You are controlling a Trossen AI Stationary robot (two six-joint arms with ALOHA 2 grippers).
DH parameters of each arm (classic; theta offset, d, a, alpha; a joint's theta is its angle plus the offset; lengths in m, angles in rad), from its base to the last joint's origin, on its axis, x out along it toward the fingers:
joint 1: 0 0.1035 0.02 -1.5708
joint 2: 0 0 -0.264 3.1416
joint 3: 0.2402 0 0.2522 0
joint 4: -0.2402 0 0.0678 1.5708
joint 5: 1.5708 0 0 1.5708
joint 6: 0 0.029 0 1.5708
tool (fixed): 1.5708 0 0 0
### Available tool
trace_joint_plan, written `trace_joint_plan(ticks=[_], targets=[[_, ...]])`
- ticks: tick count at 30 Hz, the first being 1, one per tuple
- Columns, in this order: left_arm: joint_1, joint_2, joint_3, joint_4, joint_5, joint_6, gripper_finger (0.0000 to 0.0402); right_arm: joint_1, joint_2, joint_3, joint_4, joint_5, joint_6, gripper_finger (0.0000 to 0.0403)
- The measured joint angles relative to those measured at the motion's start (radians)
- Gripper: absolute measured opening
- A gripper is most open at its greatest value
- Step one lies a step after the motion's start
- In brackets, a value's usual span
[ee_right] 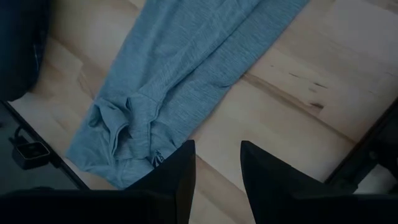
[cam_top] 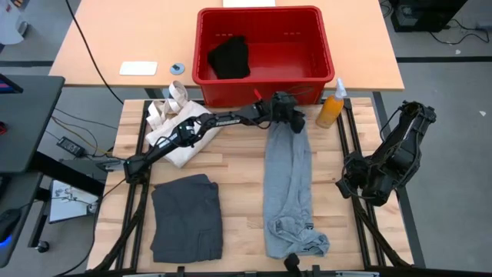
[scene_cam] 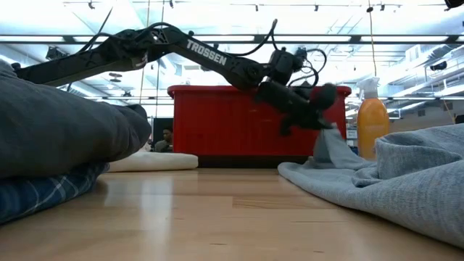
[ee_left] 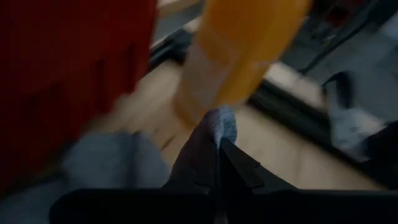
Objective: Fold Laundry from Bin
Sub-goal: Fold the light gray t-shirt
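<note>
The left gripper (cam_top: 296,121) is being held just in front of the red bin (cam_top: 265,85), close beside the orange spray bottle (cam_top: 331,106). Its fingers are being kept clamped together on the far end of the light grey garment (cam_top: 288,185), a fold of which is being pinched between the fingertips (ee_left: 219,146) in the left wrist view. That end is being lifted a little off the table (cam_top: 238,165), as seen in the low view, while the rest of the garment is being left stretched along the wood toward the near edge, where it is bunched. A dark grey folded piece (cam_top: 187,217) is lying at the near left, apart from it. A black piece (cam_top: 230,58) is being kept inside the bin. A cream tote bag (cam_top: 175,123) is lying under the left arm. The right gripper (ee_right: 216,163) is being held above the table's right side, its fingers parted with nothing between them.
</note>
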Motion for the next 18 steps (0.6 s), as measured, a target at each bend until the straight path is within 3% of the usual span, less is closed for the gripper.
trace_joint_plan(ticks=[18], targets=[[0.023,0.001,0.0,-0.218,-0.193,0.066,0.0016,0.0,0.0,0.0,0.007,0.013,0.024,0.0134]])
